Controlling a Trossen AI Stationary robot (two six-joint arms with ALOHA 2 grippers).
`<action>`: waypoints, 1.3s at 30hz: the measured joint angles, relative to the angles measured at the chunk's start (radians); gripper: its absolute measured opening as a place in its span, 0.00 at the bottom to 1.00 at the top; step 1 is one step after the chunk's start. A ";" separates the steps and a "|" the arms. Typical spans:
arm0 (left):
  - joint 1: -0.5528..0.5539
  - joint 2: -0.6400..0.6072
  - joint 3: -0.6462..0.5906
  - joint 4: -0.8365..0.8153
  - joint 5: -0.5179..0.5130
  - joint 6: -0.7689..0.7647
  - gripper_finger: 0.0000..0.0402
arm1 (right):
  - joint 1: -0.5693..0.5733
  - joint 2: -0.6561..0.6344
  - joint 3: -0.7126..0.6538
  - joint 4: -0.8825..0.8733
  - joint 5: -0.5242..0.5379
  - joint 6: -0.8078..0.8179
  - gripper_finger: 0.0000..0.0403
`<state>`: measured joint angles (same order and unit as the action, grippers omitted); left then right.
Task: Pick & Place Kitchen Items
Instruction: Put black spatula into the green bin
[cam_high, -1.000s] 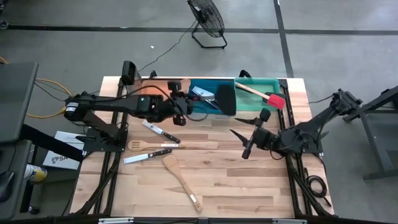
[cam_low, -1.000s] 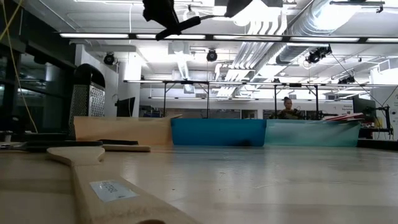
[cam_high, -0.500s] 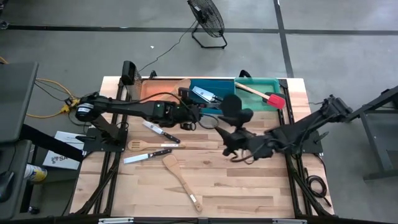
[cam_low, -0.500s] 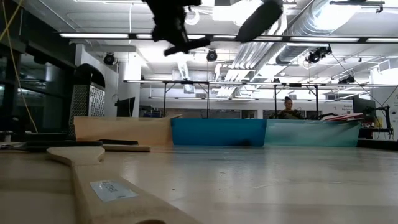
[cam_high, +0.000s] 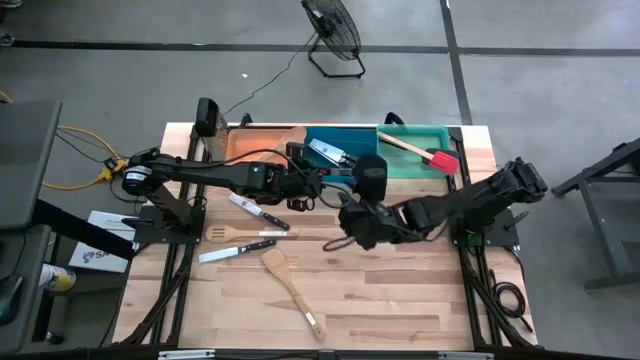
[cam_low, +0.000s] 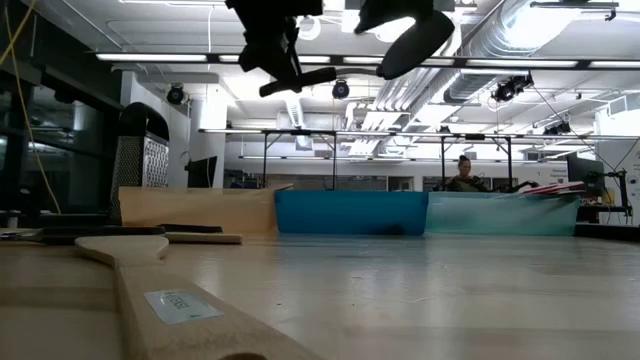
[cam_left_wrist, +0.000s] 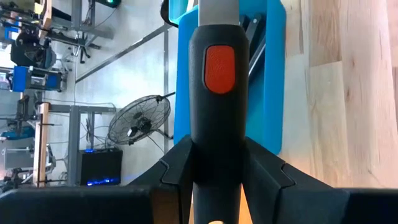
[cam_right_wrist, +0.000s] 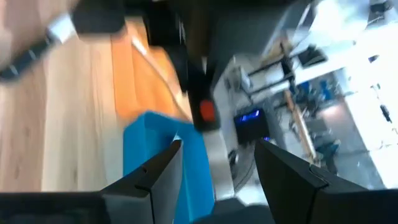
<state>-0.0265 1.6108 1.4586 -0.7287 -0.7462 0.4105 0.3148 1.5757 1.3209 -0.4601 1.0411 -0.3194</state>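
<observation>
My left gripper (cam_high: 305, 185) (cam_left_wrist: 217, 146) is shut on a black-handled utensil held in the air at the table's middle. Its handle (cam_left_wrist: 217, 81) carries an orange oval, and its black head (cam_high: 372, 172) (cam_low: 415, 40) hangs by the blue bin's near edge. My right gripper (cam_high: 345, 228) (cam_right_wrist: 219, 144) stands open just near of the utensil, with nothing between its fingers. Two knives (cam_high: 258, 212) (cam_high: 236, 250), a wooden fork (cam_high: 250, 234) and a wooden spatula (cam_high: 290, 285) lie flat on the table's left half. My left gripper pinches the utensil's black handle (cam_left_wrist: 217, 134) between its two fingers, below the orange oval and toward the handle's free end. The fingers (cam_left_wrist: 180, 165) lie along the handle, which runs straight out ahead of them toward the table's right. The utensil is lifted clear of the table.
Orange (cam_high: 262, 145), blue (cam_high: 330, 165) and green (cam_high: 412, 135) bins stand in a row at the far edge. A red-headed turner (cam_high: 428, 155) lies across the green bin, and a steel item (cam_high: 328, 150) lies in the blue one. Bare wood spreads at the near right.
My right arm has swung toward the table's left and rolled its wrist, which brings its open gripper beside the held utensil. My left gripper has sunk a little and moved toward the near edge, and the utensil's head has come off the blue bin toward its near edge.
</observation>
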 joint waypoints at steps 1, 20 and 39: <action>0.000 0.000 0.000 0.002 0.000 -0.001 0.24 | -0.014 0.000 0.000 -0.025 -0.009 0.023 0.48; 0.001 -0.001 0.000 0.000 0.027 -0.012 0.24 | -0.217 0.003 -0.012 -0.112 -0.225 0.067 0.47; 0.000 -0.001 0.000 -0.010 0.045 -0.010 0.24 | -0.283 0.003 -0.013 -0.126 -0.345 0.061 0.13</action>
<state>-0.0261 1.6095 1.4586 -0.7383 -0.7017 0.4007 0.0319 1.5784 1.3075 -0.5858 0.6966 -0.2581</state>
